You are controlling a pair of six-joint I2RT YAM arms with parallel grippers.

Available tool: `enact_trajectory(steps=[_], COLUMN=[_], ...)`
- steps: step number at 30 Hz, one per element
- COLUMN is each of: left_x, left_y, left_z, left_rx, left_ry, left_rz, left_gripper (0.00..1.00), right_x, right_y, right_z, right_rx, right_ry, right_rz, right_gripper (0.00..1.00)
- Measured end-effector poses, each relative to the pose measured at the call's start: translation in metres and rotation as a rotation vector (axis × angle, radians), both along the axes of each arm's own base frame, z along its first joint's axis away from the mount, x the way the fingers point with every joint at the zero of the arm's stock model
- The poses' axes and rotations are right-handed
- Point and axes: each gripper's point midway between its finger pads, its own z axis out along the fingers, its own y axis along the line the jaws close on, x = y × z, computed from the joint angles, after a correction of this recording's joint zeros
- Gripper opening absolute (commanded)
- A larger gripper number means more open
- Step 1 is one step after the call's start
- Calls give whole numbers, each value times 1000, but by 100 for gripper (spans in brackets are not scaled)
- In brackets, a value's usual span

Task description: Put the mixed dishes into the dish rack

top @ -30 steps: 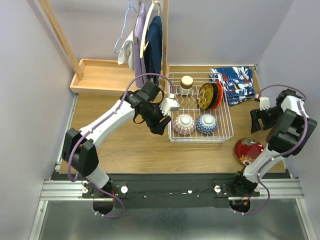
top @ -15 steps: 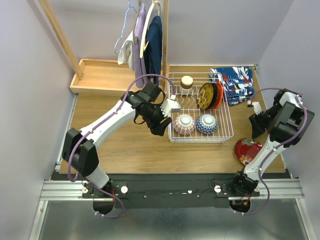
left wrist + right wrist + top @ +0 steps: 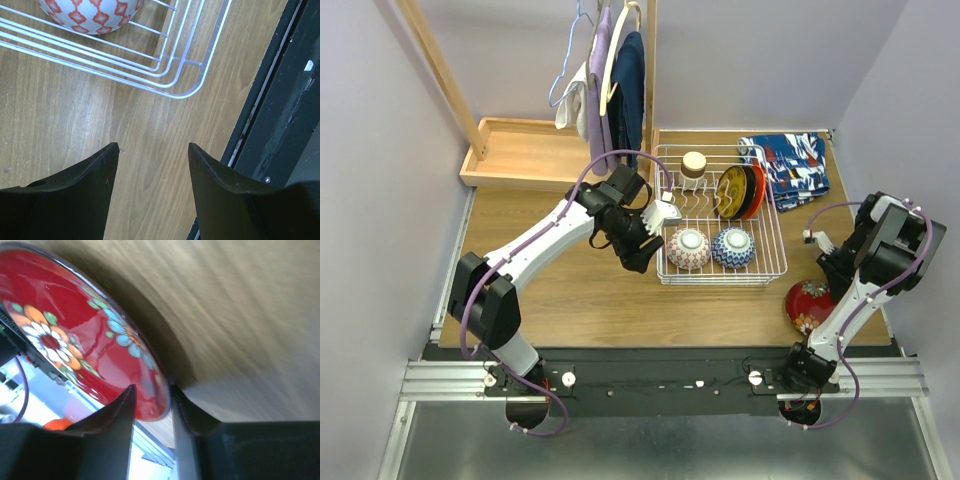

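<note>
The white wire dish rack holds a red-white bowl, a blue-patterned bowl, a tan cup and upright black and orange plates. A dark red flowered plate lies at the table's near right. My right gripper is shut on its far rim: in the right wrist view that gripper has one finger over the plate and one under it. My left gripper hangs open over bare wood beside the rack's corner and the red-white bowl.
A blue-red cloth lies behind the rack on the right. A shallow wooden tray sits at the back left, with clothes on hangers above it. The black base rail runs along the table's near edge.
My right gripper came down and toward the near edge onto the dark red plate, and its fingers closed over the rim. The left arm stayed put.
</note>
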Motion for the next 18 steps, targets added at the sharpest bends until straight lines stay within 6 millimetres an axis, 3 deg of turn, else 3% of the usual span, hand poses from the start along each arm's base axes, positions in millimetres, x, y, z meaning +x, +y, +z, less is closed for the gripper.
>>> enact_trajectory(steps=[1, 4, 10, 13, 18], left_x=[0, 0, -1, 0, 4], left_y=[0, 0, -1, -1, 4], left_z=[0, 0, -1, -1, -8], left_rx=[0, 1, 3, 6, 33], left_ry=[1, 0, -2, -6, -28], left_rz=[0, 0, -5, -5, 16], left_gripper=[67, 67, 67, 66, 63], right_x=[-4, -9, -9, 19, 86], right_y=[2, 5, 14, 4, -25], right_z=[-1, -3, 11, 23, 69], right_rx=[6, 14, 42, 0, -164], right_ry=[13, 31, 72, -7, -243], right_rz=[5, 0, -59, -124, -267], right_gripper=[21, 1, 0, 0, 1])
